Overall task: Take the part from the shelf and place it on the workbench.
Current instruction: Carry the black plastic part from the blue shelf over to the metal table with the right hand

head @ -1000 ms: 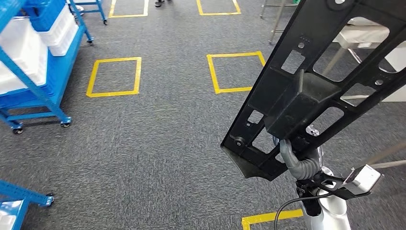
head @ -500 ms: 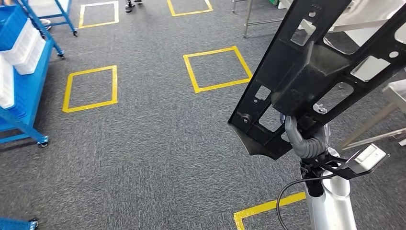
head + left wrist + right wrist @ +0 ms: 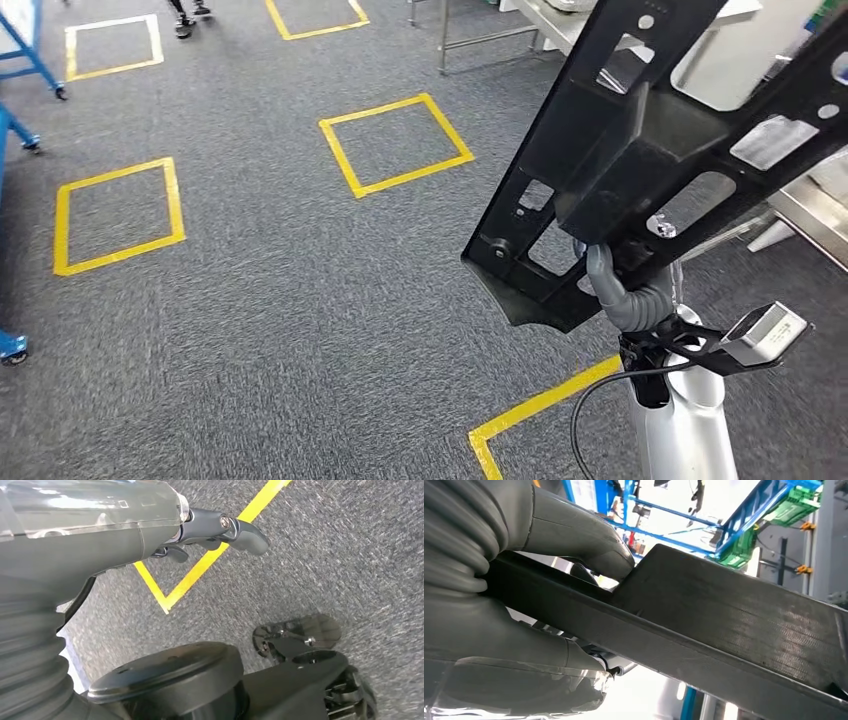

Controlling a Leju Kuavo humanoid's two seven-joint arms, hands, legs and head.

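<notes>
Right hand point(image 3: 632, 292) grips the black part point(image 3: 660, 150) near its lower end, fingers wrapped around an edge, carrying it high above the carpet point(image 3: 250, 300) (likely so it clears the floor in transit). Its long axis slants up and away toward the steel table point(image 3: 810, 215). Left hand point(image 3: 220, 530) hangs low, holding nothing, fingers apart.

A matt black plastic part point(image 3: 650, 150) is seen above rough grey carpet point(image 3: 250, 320), which is marked with smooth yellow tape point(image 3: 395, 145).
</notes>
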